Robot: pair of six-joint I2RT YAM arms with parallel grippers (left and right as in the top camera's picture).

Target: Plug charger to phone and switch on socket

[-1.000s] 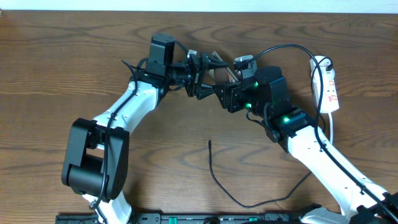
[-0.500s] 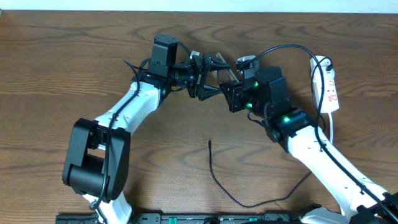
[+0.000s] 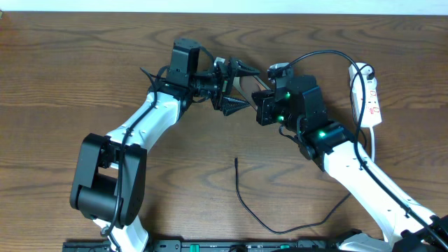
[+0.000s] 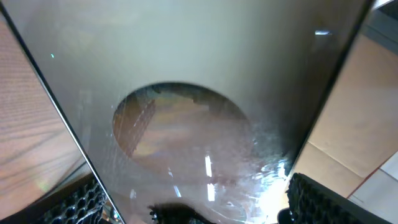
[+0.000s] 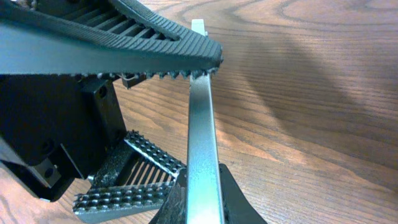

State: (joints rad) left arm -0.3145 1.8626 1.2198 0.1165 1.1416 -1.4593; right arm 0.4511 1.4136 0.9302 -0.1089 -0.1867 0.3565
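Note:
The phone [image 3: 246, 84] is held off the table at the back centre, between both arms. My right gripper [image 3: 259, 98] is shut on it; in the right wrist view the phone's silvery edge [image 5: 202, 124] stands upright in my jaws [image 5: 200, 202]. My left gripper [image 3: 238, 86] is open, its fingers spread on either side of the phone. The left wrist view shows the phone's face with its brownish oval [image 4: 180, 137] between those fingers [image 4: 199, 208]. The charger [image 3: 241, 199] lies loose on the table in front, its plug tip [image 3: 236, 160] pointing away. The socket [image 3: 369, 94] lies at the far right.
The socket's white cord [image 3: 373, 143] runs toward the front beside my right arm. A thicker black robot cable [image 3: 329, 56] arcs above the right wrist. In the right wrist view the left gripper's ribbed fingers [image 5: 134, 186] sit close to my jaws.
My left gripper's fingers have spread wide apart around the phone. The right gripper has just closed on the phone and has barely moved.

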